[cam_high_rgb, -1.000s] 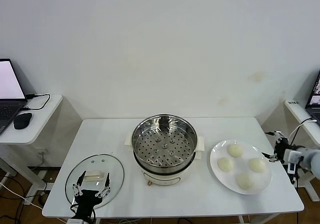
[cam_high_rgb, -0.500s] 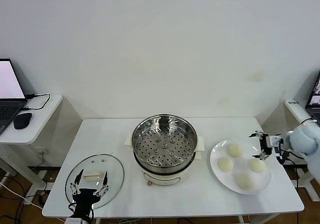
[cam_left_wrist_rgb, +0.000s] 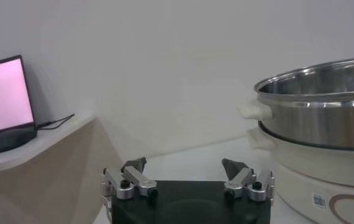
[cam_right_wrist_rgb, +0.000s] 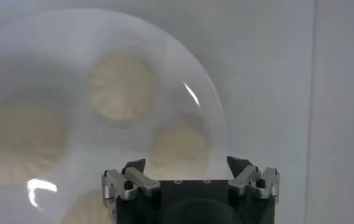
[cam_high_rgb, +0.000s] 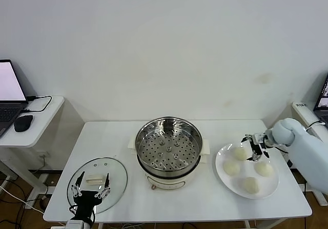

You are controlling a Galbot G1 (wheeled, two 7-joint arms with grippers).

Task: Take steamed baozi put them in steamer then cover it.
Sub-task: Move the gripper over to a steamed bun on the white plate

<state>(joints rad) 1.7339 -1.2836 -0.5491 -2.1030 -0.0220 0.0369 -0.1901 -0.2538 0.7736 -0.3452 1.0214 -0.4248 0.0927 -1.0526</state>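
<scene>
The right gripper (cam_high_rgb: 254, 148) hangs with its jaws spread wide and empty above the white plate (cam_high_rgb: 223, 173), over the gap between the rear bun (cam_high_rgb: 240, 153) and the bun at the plate's right side (cam_high_rgb: 264, 168). It touches none of them. In the right wrist view the gripper (cam_right_wrist_rgb: 189, 173) looks straight down on the plate (cam_right_wrist_rgb: 207, 97), with the pleated tops of the baozi (cam_right_wrist_rgb: 121, 86) below it. Four steamed baozi lie on this plate, which sits near the right edge of the worktop (cam_high_rgb: 205, 203); the other two are the left one (cam_high_rgb: 231, 167) and the front one (cam_high_rgb: 251, 185). All four are apart from each other.

The left gripper (cam_high_rgb: 90, 193) is held raised at the worktop's front left corner, its jaws also wide apart and holding nothing, just at the near edge of the cover (cam_high_rgb: 110, 170). The cover lies flat on the worktop there, its cream handle (cam_high_rgb: 96, 179) facing up. In the left wrist view the gripper (cam_left_wrist_rgb: 185, 176) points toward the back wall, with the steamer (cam_left_wrist_rgb: 323, 103) off to the right.

The steamer (cam_high_rgb: 168, 152) stands at the middle of the worktop, between the cover and the plate, uncovered, its perforated tray (cam_high_rgb: 169, 150) bare. Beyond the worktop's left edge a side table (cam_high_rgb: 46, 117) carries a laptop (cam_high_rgb: 9, 97) and a mouse (cam_high_rgb: 23, 123).
</scene>
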